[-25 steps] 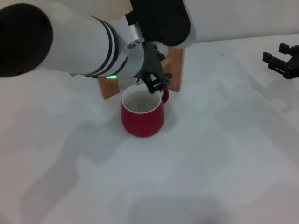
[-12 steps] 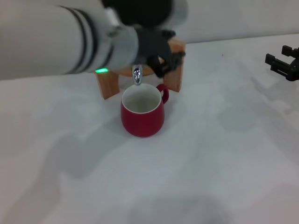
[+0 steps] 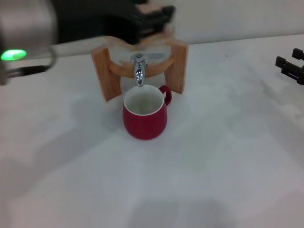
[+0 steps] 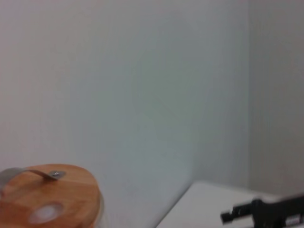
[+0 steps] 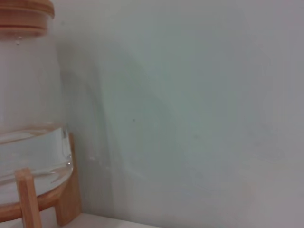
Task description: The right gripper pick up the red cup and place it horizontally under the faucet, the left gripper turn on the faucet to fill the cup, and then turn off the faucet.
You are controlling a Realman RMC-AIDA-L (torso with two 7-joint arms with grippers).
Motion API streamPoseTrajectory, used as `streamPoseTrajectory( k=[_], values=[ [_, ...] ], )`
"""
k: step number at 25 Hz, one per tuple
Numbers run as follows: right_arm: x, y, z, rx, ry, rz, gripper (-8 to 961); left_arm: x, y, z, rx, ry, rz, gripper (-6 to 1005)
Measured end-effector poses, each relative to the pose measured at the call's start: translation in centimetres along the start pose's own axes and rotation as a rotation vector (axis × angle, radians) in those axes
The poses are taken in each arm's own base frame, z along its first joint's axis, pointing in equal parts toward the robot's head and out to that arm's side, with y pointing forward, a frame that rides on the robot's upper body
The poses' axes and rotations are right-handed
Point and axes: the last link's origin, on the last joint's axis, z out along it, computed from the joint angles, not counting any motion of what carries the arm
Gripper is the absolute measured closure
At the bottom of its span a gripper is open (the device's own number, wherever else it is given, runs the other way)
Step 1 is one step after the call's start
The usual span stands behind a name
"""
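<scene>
The white bench (image 3: 213, 156) lies open in front of and beside the wooden stand (image 3: 176, 66). The left tool (image 3: 147, 21) hangs blurred above the stand, its grip impossible to tell. The red cup (image 3: 145, 114) stands upright, mouth up, handle toward the stand, right beneath the faucet (image 3: 138, 73). The right tool (image 3: 290, 66) sits at the bench's right edge, grip unclear.

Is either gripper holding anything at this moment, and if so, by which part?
Nothing is held. The squat red cup stands free under the chrome faucet; the left gripper and right gripper are both clear of it.
</scene>
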Motion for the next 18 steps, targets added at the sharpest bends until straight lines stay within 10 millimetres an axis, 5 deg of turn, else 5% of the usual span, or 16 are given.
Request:
streamPoseTrajectory(
  k=[3,4,9,12,18],
  values=[
    [0.1,0.0,-0.3,-0.001,-0.007,0.006,362,-0.4,-0.6,-2.0,-0.026,0.060,-0.070,486],
    [0.1,0.0,-0.4,-0.003,-0.009,0.008,362,-1.7,-1.2,-4.5,-0.032,0.103,-0.138,482],
    [0.1,0.1,-0.9,-0.009,-0.024,0.019,362,-4.9,-2.2,-8.6,0.031,0.162,-0.251,462],
    [0.3,0.2,-1.3,-0.012,-0.031,0.026,362,-7.6,-2.9,-11.2,0.088,0.216,-0.323,252],
    [0.6,0.2,-2.7,-0.022,-0.056,0.045,362,-13.4,-4.5,-13.9,0.137,0.278,-0.478,105]
  ],
)
